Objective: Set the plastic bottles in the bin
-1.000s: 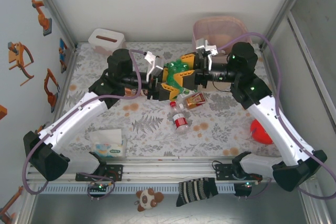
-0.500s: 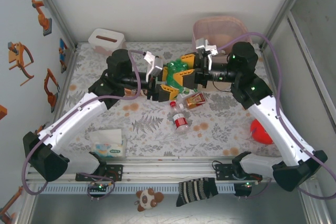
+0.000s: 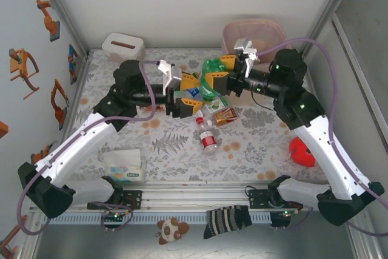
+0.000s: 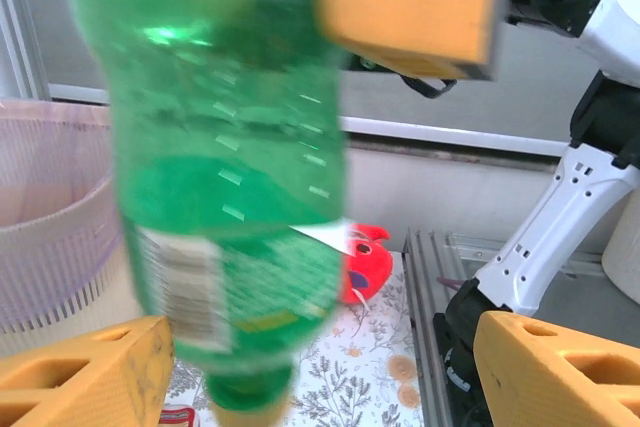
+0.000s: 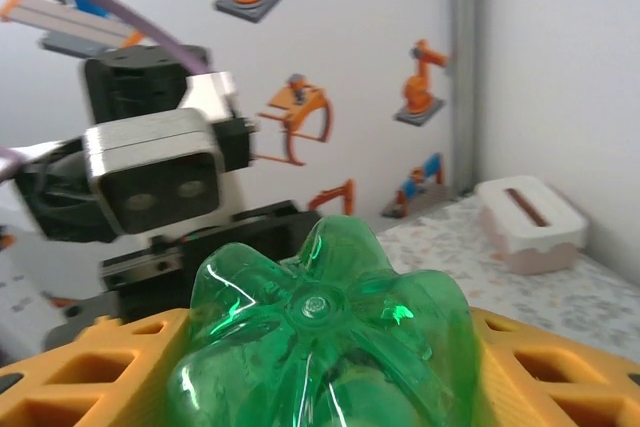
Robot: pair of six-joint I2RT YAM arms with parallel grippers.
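White walls (image 3: 182,4) close round a floral-print desk (image 3: 254,150), with robot stickers (image 3: 24,68) on the left wall. In the upper centre of the top view, the right tool (image 3: 218,72) is clamped on a green bottle (image 3: 210,68). Its wrist view shows the bottle's lobed base wedged between both yellow fingers (image 5: 90,367). The bottle is held off the desk, left of the bin (image 3: 254,31), which stands at the upper right corner of the desk and has a pink liner. The left tool (image 3: 195,92) is just beside the bottle with its jaws spread wide. In its wrist view the bottle hangs between the fingers, with a clear gap to the one at lower right. Below the tools, an amber bottle (image 3: 225,114) and a red-label bottle (image 3: 208,137) lie close together on the desk. A tissue box (image 3: 122,45) sits at upper left, a tissue pack (image 3: 124,168) at lower left, and a red object (image 3: 301,151) at the right edge.
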